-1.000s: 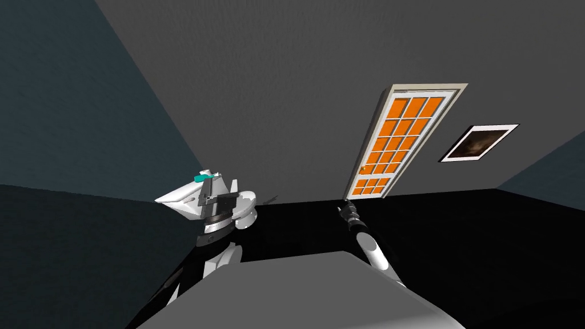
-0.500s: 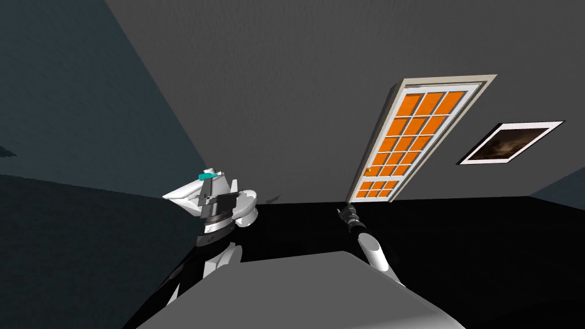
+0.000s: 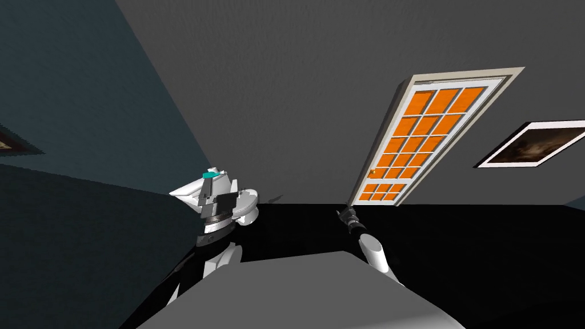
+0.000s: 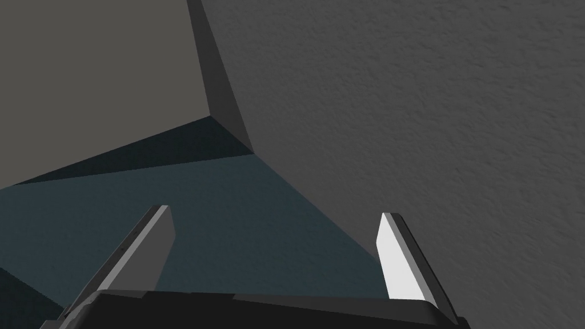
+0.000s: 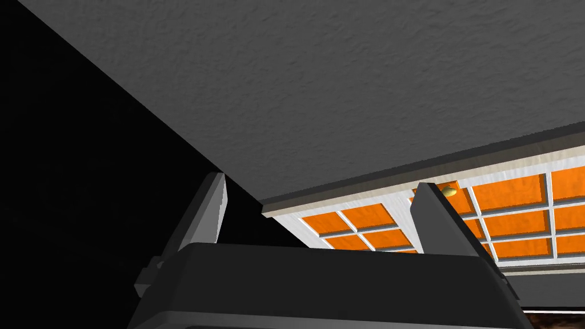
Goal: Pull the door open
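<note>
The door has orange panes in a white lattice and a pale frame, and it stands shut in the grey wall ahead on my right. A small brass knob sits low on its left edge. My right gripper is held out over the black floor, well short of the door. In the right wrist view that gripper is open and holds nothing, and the knob shows just past one finger. My left gripper is open and holds nothing; it is raised by the toilet.
A white toilet with a teal object on its tank stands against the wall at my left. A framed picture hangs to the right of the door, and another hangs on the bluish left wall. The floor is black.
I have moved and turned: the door has grown larger and slid right and up in the head view. The left wall's picture has come into view. Both arms keep their pose.
</note>
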### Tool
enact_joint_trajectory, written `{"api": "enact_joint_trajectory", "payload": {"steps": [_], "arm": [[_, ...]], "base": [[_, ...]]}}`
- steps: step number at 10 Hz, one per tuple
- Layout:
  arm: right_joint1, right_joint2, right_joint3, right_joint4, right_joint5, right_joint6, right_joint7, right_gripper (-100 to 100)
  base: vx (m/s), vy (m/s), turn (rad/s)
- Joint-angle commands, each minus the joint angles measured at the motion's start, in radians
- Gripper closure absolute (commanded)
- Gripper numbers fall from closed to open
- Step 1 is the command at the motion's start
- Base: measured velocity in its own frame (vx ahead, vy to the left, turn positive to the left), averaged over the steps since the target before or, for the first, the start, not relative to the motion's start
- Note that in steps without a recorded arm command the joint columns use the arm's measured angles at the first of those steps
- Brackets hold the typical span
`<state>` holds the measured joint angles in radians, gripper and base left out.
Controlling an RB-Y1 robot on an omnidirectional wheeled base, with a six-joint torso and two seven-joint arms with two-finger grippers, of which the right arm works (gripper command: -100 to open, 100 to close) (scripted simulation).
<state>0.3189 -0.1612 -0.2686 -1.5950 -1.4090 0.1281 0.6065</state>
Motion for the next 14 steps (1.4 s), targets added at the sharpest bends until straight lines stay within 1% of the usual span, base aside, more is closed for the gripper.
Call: {"api": "enact_joint_trajectory", "payload": {"steps": [1, 2, 4, 6, 9, 12, 13, 14], "arm": [[-0.003, -0.002, -0.004, 0.014, -0.035, 0.014, 0.018, -100], [-0.005, -0.002, -0.007, 0.024, -0.057, 0.024, 0.029, -100], [-0.008, -0.001, -0.011, 0.034, -0.079, 0.034, 0.04, -100], [-0.012, -0.001, -0.018, 0.054, -0.124, 0.055, 0.063, -100], [-0.017, 0.0, -0.025, 0.074, -0.169, 0.076, 0.086, -100], [-0.024, 0.001, -0.036, 0.104, -0.236, 0.107, 0.119, -100], [-0.025, 0.001, -0.038, 0.109, -0.247, 0.112, 0.125, -100], [-0.028, 0.001, -0.042, 0.119, -0.27, 0.123, 0.136, -100]], "base": [[0.014, -0.061, 0.072], [0.013, -0.082, 0.092], [0.02, -0.081, 0.044], [0.033, -0.087, 0.076], [0.018, -0.09, 0.058], [0.02, -0.098, 0.074], [0.029, -0.103, 0.054], [0.013, -0.086, 0.054]]}}
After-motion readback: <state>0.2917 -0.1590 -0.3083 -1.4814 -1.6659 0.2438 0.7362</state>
